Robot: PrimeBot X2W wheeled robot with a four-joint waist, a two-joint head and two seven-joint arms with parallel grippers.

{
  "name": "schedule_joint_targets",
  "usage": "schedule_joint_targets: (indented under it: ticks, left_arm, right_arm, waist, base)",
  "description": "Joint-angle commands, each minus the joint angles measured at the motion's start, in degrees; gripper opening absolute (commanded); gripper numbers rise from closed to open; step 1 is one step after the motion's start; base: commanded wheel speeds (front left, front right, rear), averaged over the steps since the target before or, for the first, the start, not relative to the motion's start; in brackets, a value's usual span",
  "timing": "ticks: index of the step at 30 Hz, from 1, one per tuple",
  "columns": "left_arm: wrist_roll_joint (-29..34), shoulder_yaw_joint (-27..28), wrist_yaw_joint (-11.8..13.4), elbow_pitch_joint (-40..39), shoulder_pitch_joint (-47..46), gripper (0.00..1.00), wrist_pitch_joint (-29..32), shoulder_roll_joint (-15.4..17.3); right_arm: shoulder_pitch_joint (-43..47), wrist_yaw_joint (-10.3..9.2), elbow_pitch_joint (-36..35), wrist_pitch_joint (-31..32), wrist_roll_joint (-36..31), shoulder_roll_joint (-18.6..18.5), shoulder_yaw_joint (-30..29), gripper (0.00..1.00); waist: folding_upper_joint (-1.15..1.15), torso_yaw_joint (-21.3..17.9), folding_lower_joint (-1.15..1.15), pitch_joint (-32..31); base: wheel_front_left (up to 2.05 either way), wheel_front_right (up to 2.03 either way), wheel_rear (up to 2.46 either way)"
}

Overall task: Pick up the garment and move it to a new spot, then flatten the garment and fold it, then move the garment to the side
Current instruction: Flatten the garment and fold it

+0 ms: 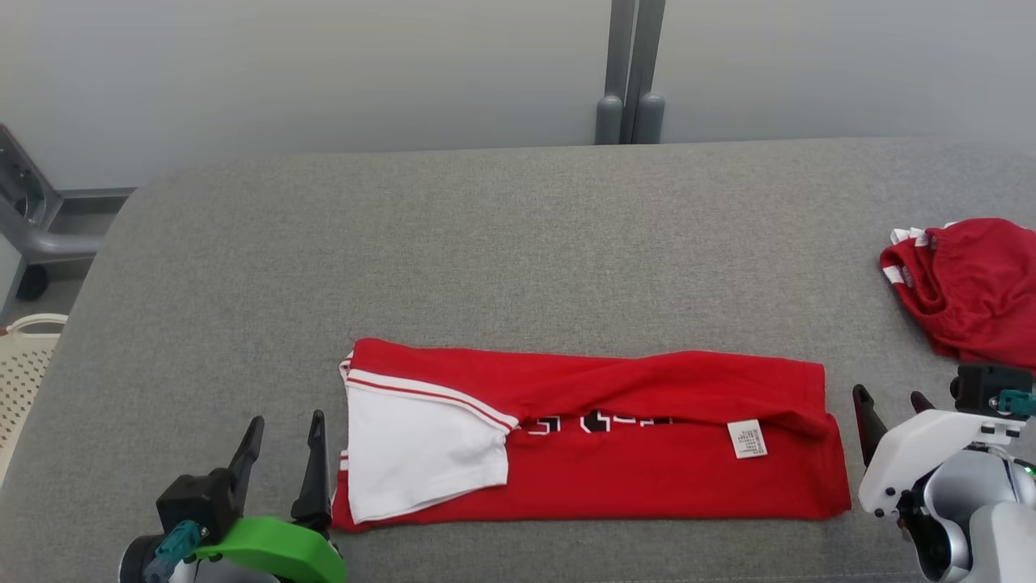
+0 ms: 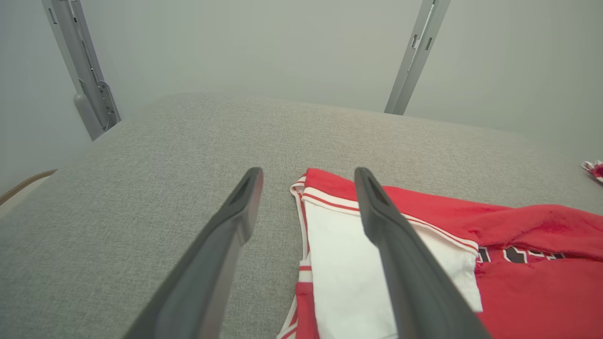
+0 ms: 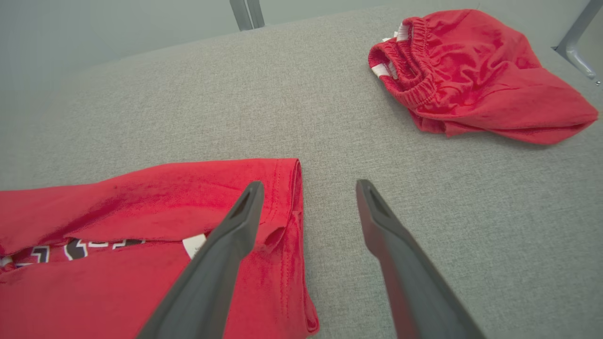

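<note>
The red cotton shirt with a white sleeve (image 1: 647,470), folded into a long flat band, lies at the 6 o'clock side of the grey fabric-covered table (image 1: 518,243). The left gripper (image 1: 287,418) stands at the 9 o'clock end of the band and the right gripper (image 1: 889,393) at the 3 o'clock end. Both have their dark fingers spread wide and hold nothing. I think they stand so, one at each short end, with the right one about to take its end for the next fold. A crumpled pair of red shorts (image 1: 971,283) rests at 2 o'clock, well apart, probably so it does not disturb the work.
</note>
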Motion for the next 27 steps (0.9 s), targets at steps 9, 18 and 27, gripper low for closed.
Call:
schedule_joint_targets:
  ticks: [9, 18, 27]
  left_arm:
    - [1.24, 0.01, -1.57, 1.63, -4.15, 1.0, -0.28, -1.4]
    - [1.77, 0.05, -2.64, 3.68, -5.0, 1.0, -0.28, -2.21]
    - [2.0, 0.3, -3.29, 4.62, -4.68, 1.0, -0.29, -2.59]
  right_arm:
    - [-6.64, -0.02, 6.85, -0.24, -1.32, -0.13, -1.66, 1.0]
    - [-6.65, -0.02, 12.85, 1.07, -1.58, -0.15, -1.68, 1.0]
    - [-4.04, -0.02, 11.47, 5.34, -1.97, -0.14, -1.25, 1.0]
  waist:
    - [0.0, 2.08, 0.0, 5.3]
    - [0.0, 3.03, 0.0, 5.72]
    - [0.0, 2.83, 0.0, 5.16]
  base:
    - [0.0, 0.0, 0.0]
    - [0.0, 0.0, 0.0]
    - [0.0, 0.0, 0.0]
